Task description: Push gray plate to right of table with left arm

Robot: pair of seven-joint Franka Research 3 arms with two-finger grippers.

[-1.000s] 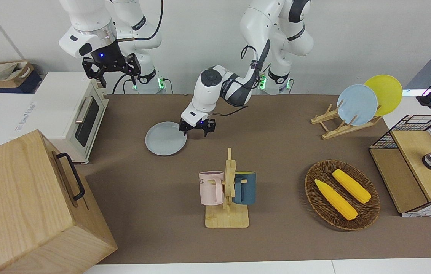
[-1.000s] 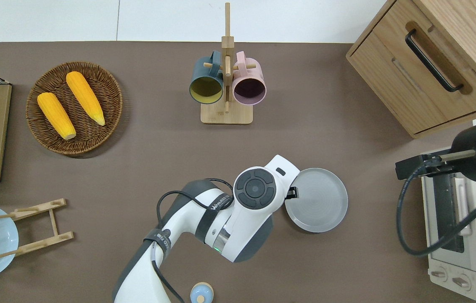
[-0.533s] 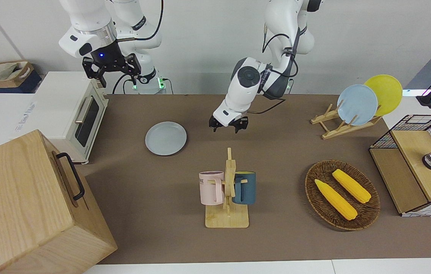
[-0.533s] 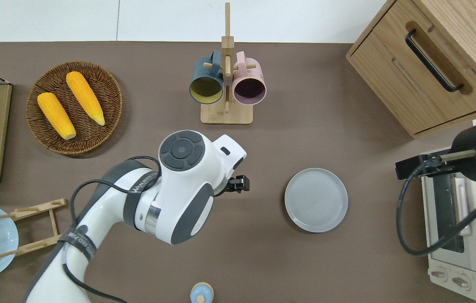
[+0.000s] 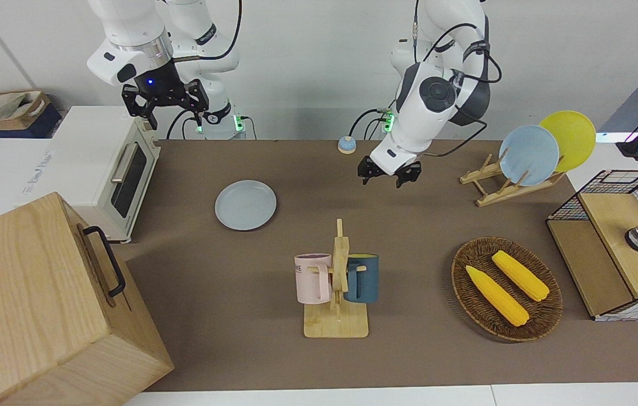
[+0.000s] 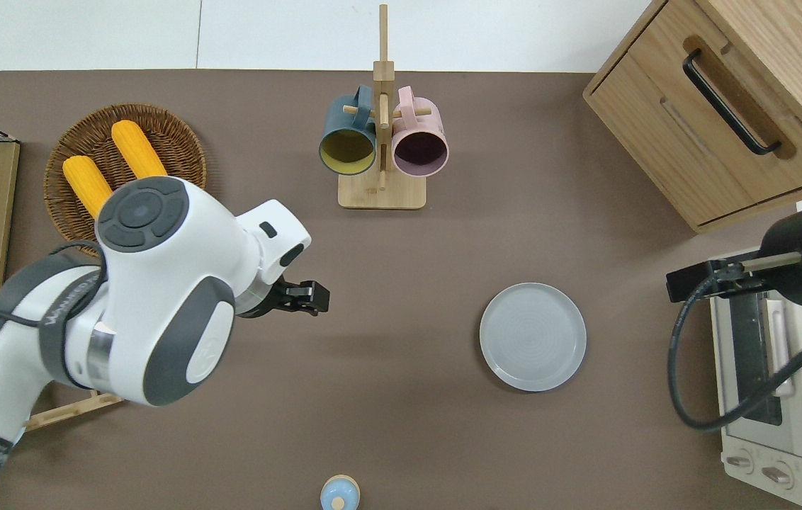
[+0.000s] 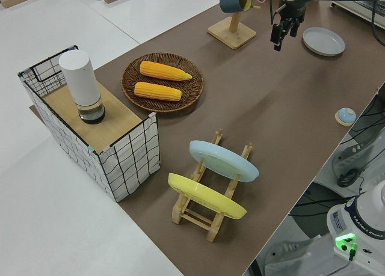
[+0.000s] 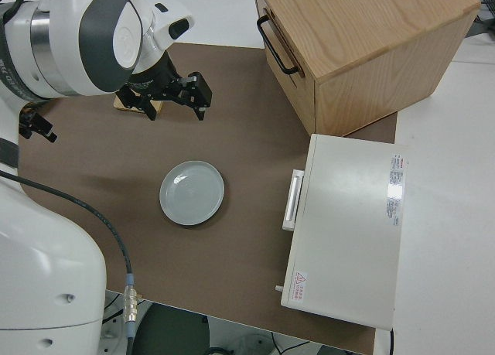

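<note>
A: Bench (image 5: 409,225): plate (image 5: 246,204) lies flat toward right arm's end, near oven (image 5: 122,175). Left hand (image 5: 389,175) aloft, well apart from it, fingers apart.

B: Risk: another shove could ram the oven.

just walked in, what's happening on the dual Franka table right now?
The left gripper is up in the air over bare table, well apart from the gray plate and holding nothing. The plate lies flat toward the right arm's end of the table, close to the white toaster oven. Nothing touches the plate now. The right arm is parked. The mug rack and corn basket sit farther from the robots than the plate.
</note>
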